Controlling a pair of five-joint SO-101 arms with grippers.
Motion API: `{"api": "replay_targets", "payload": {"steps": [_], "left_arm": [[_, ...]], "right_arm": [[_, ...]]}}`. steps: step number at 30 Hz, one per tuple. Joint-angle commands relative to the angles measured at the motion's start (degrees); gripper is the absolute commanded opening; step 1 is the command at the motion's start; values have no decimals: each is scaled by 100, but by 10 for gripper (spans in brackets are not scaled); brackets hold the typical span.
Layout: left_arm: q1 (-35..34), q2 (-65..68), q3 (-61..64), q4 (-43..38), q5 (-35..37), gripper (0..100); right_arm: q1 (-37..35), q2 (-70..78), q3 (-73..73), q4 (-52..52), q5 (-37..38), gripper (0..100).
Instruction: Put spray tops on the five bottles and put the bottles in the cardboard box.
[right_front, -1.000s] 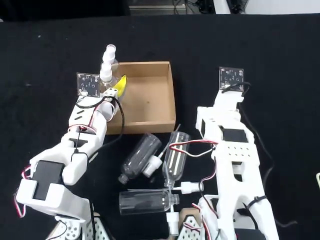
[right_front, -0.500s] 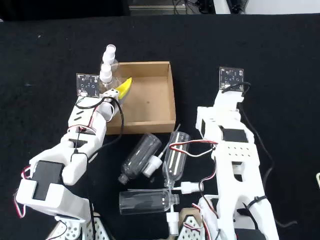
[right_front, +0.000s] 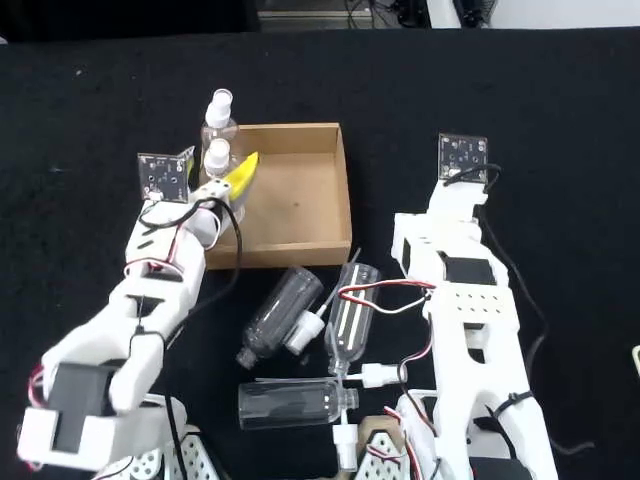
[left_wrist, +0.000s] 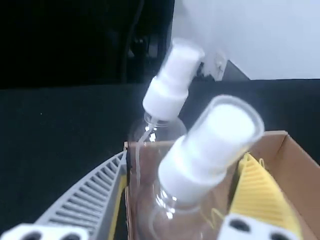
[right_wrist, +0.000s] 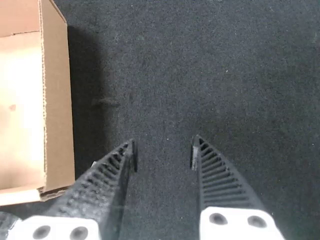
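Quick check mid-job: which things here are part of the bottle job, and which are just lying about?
Job: cardboard box; capped bottles at its far-left corner; uncapped bottles lying down; loose spray tops; left tool; right tool.
Lying about: white item at the high view's right edge.

white moulded shells are covering the left arm (right_front: 155, 285) and the right arm (right_front: 470, 320), with black servo blocks showing between the sections. red, black and white cables are looping along both. a small square circuit board (right_front: 163, 175) is sitting on the left wrist and another board (right_front: 463, 155) on the right. the left claw (left_wrist: 186, 157) is wearing one grey ribbed finger (left_wrist: 90, 197) and one yellow ribbed finger (left_wrist: 260, 195); the right claw (right_wrist: 163, 145) is showing two black ribbed fingers (right_wrist: 100, 185) on white bases with round screw holes.
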Motion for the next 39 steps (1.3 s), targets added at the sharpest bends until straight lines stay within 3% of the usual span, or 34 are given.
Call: {"api": "replay_targets", "payload": {"steps": [1, 7, 17, 22, 29, 32, 35, 39], "left_arm": [[-119, -809, 66, 738, 18, 321], [13, -1925, 321, 1881, 18, 321], [40, -4237, 277, 6101, 26, 321], [75, -5240, 286, 7446, -18, 321], [435, -6919, 444, 8879, -176, 321], [488, -7499, 576, 9266, -554, 321], [822, -7842, 690, 9723, -1073, 321], [901, -7859, 664, 9952, -1143, 320]], "right_arm": [[88, -119, -57, -141, 26, 163], [70, -110, -48, -141, 26, 163], [79, -119, -66, -141, 18, 165], [97, -110, -66, -141, 18, 166], [105, -136, -57, -114, 18, 166], [97, -136, -66, -105, 18, 165], [88, -127, -66, -132, 26, 165], [105, -145, -127, -44, 53, 164]]}}
